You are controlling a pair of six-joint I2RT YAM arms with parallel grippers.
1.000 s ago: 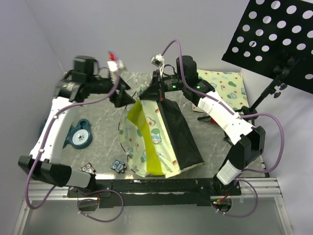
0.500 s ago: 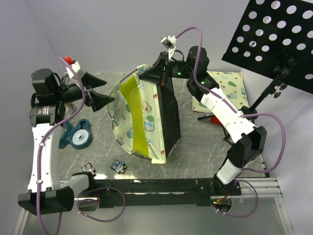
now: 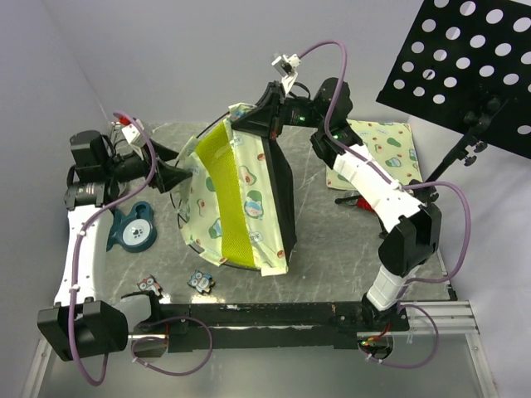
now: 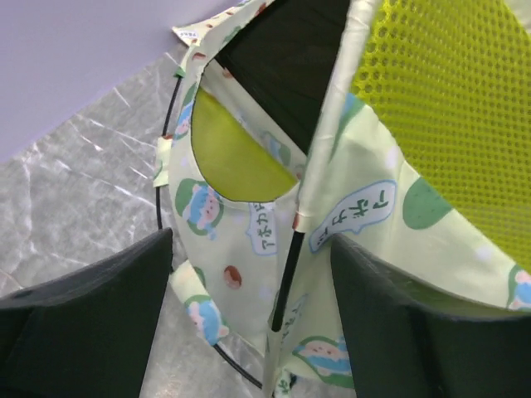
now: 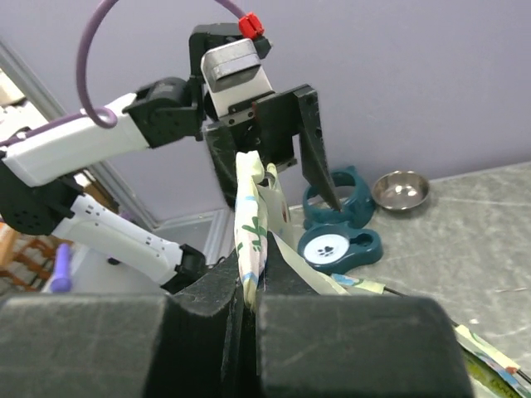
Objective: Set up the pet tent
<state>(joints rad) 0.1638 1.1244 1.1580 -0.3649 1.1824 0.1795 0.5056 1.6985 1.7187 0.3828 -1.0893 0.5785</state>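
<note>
The pet tent (image 3: pixel 241 199) stands tilted on edge in the middle of the table, with cream avocado print, a lime mesh panel and a black base sheet. My right gripper (image 3: pixel 251 123) is shut on the fabric at its top corner, and in the right wrist view the folded fabric (image 5: pixel 249 215) rises from between the shut jaws (image 5: pixel 249 290). My left gripper (image 3: pixel 177 177) is open, level with the tent's left side. In the left wrist view its fingers (image 4: pixel 83 315) stand wide on either side of a thin black pole end (image 4: pixel 286 282) and touch nothing.
A teal pet feeder (image 3: pixel 133 228) lies at the left, with a steel bowl (image 5: pixel 400 191) beyond it. Two small toys (image 3: pixel 199 280) sit near the front edge. A flat printed mat (image 3: pixel 382 153) lies at the back right beside a black perforated board (image 3: pixel 465 58) on a stand.
My right gripper has raised the tent a little higher. My left gripper swung out to the left, then came in towards the tent's left side.
</note>
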